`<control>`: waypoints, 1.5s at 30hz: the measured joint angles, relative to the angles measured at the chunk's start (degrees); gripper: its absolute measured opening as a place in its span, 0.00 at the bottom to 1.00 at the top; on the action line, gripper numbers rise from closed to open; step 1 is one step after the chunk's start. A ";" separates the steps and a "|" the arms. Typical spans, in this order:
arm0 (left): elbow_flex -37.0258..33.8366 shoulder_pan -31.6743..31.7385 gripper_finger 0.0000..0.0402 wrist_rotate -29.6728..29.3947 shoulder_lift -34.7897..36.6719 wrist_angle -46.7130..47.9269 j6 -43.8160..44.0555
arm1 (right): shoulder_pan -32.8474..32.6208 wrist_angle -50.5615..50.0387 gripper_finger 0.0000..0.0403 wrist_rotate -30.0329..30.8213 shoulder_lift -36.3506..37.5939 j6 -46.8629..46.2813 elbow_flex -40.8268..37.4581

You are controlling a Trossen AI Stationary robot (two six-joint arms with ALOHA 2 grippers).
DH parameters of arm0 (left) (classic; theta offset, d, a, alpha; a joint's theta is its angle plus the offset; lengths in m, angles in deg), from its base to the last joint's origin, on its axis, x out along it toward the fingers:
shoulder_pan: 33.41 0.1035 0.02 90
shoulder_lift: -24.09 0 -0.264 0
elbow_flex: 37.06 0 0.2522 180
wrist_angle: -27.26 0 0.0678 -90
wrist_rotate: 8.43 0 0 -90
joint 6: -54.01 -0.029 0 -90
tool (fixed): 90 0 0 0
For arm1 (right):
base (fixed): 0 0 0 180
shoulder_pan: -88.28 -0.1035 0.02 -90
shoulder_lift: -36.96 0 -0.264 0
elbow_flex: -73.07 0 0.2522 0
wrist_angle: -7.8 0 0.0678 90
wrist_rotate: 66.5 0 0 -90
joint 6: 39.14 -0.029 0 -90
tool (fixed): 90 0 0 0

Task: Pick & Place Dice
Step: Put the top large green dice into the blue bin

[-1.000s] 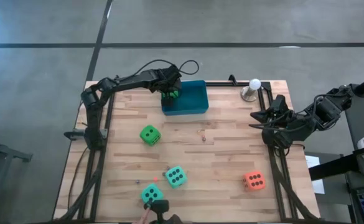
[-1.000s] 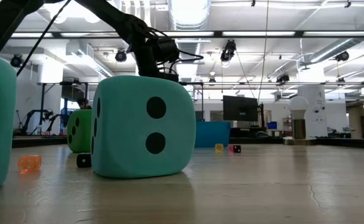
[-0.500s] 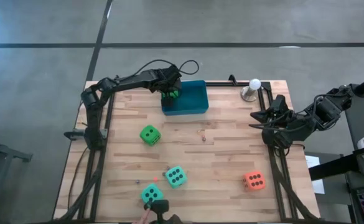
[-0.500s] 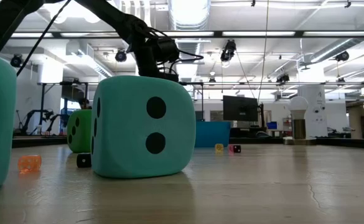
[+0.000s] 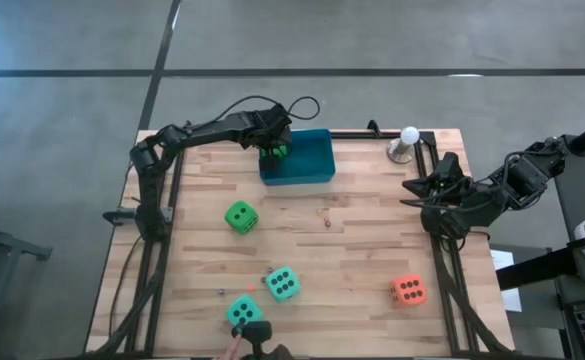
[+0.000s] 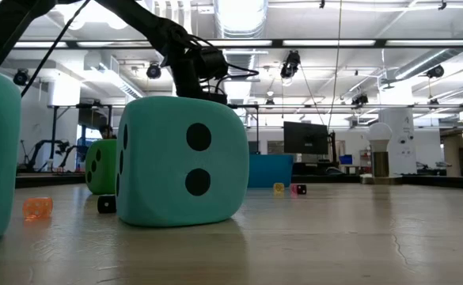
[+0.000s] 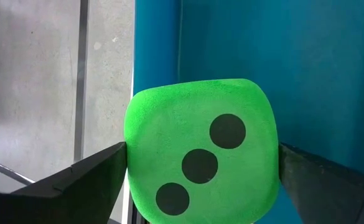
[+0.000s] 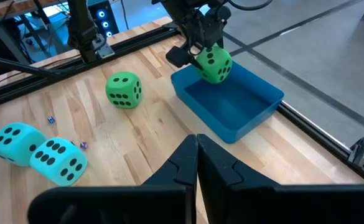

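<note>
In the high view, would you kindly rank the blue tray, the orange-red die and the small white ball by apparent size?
1. Blue tray, clearly the largest.
2. Orange-red die, much smaller than the tray.
3. White ball, the smallest, on its stand at the table's far edge.

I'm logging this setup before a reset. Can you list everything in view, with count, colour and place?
Green dice: two, bright green; one on the table left of centre, one between the left gripper's fingers above the tray's left end.
Teal dice: two, near the front edge.
Orange die: one, orange-red, front right.
Tray: one, blue, back centre.
Ball on stand: one, white, back right.
Tiny dice: a few, scattered.
Left gripper: over the tray.
Right gripper: shut, at the right edge.
</note>
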 joint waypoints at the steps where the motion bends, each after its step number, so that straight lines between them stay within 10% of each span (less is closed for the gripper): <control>1: 0.02 0.00 0.98 -0.01 0.00 0.00 0.00 | 0.00 0.00 0.02 -0.02 0.00 0.00 0.00; 45: 0.02 0.02 0.89 -0.86 0.00 0.04 0.38 | -0.01 0.01 0.02 -0.01 0.00 -0.01 0.00</control>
